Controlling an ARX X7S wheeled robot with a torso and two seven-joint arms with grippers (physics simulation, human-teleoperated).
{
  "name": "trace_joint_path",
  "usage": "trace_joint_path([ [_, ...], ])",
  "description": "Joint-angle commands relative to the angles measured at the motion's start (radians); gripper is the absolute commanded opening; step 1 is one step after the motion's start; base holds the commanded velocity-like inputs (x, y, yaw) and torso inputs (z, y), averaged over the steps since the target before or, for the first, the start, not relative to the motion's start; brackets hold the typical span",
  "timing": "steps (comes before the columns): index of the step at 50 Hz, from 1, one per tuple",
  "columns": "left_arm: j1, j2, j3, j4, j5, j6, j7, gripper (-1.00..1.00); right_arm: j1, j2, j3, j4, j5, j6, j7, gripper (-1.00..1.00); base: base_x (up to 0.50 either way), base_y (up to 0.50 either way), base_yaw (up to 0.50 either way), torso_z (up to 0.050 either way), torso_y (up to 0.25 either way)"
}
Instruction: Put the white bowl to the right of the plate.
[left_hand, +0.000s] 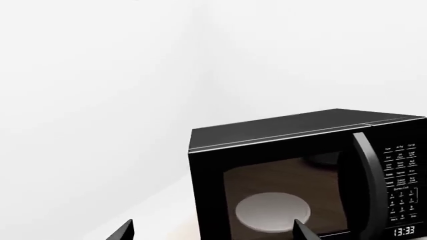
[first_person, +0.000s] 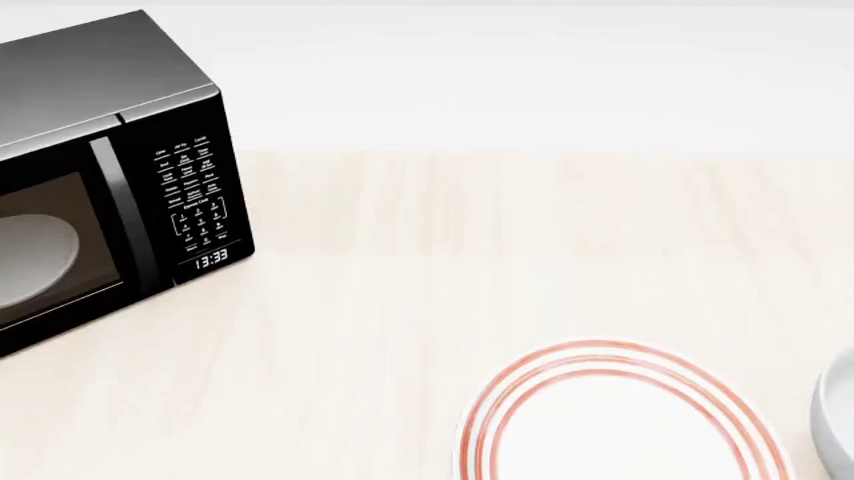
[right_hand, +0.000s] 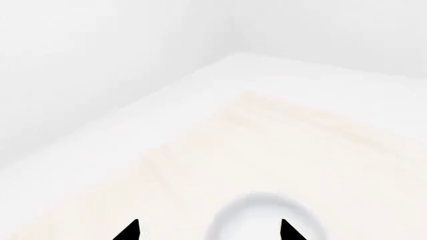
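The plate, flat and white with thin red rings, lies on the pale table at the head view's lower middle right, cut by the bottom edge. The white bowl shows only as a sliver at the right edge, to the plate's right. It also shows in the right wrist view, below and ahead of my right gripper, which is open and empty above it. My left gripper is open and empty, facing the microwave. Neither gripper shows in the head view.
A black microwave stands at the table's far left, door shut, with a pale round dish inside behind its window. The pale wooden table runs back to a white wall.
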Motion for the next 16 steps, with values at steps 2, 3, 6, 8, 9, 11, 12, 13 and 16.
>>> trace_joint_path([
  [2,0.043,-0.002,0.038,0.038,0.0,0.046,0.023,1.0,-0.066,-0.025,-0.042,-0.349,-0.373,-0.077,0.255,1.0,0.0,0.0,0.0,0.0,0.0],
  [3,0.049,-0.001,0.034,0.045,-0.012,0.052,0.028,1.0,-0.076,-0.037,-0.053,-0.378,-0.449,-0.053,0.318,1.0,0.0,0.0,0.0,0.0,0.0],
  [6,0.063,-0.002,0.027,0.056,-0.016,0.064,0.029,1.0,-0.109,-0.059,-0.075,-0.425,-0.52,-0.044,0.357,1.0,0.0,0.0,0.0,0.0,0.0],
  [8,0.073,-0.002,0.029,0.064,-0.022,0.074,0.035,1.0,-0.203,-0.06,-0.017,-0.453,-0.598,-0.029,0.371,1.0,0.0,0.0,0.0,0.0,0.0],
  [9,0.077,-0.002,0.037,0.065,-0.016,0.08,0.036,1.0,-0.252,-0.064,0.028,-0.462,-0.606,-0.019,0.371,1.0,0.0,0.0,0.0,0.0,0.0],
  [11,0.084,-0.004,0.06,0.068,-0.005,0.091,0.044,1.0,-0.407,-0.096,0.165,-0.491,-0.662,0.036,0.371,1.0,0.0,0.0,0.0,0.0,0.0],
  [12,0.084,-0.003,0.067,0.068,-0.001,0.092,0.044,1.0,-0.497,-0.123,0.263,-0.506,-0.678,0.079,0.371,1.0,0.0,0.0,0.0,0.0,0.0],
  [13,0.085,-0.003,0.088,0.069,0.011,0.101,0.048,1.0,-0.624,-0.179,0.388,-0.535,-0.728,0.165,0.371,1.0,0.0,0.0,0.0,0.0,0.0],
  [16,0.095,-0.002,0.11,0.071,-0.031,0.139,0.088,1.0,-0.808,-0.365,0.488,-0.589,-0.906,0.374,0.369,1.0,0.0,0.0,0.0,0.0,0.0],
])
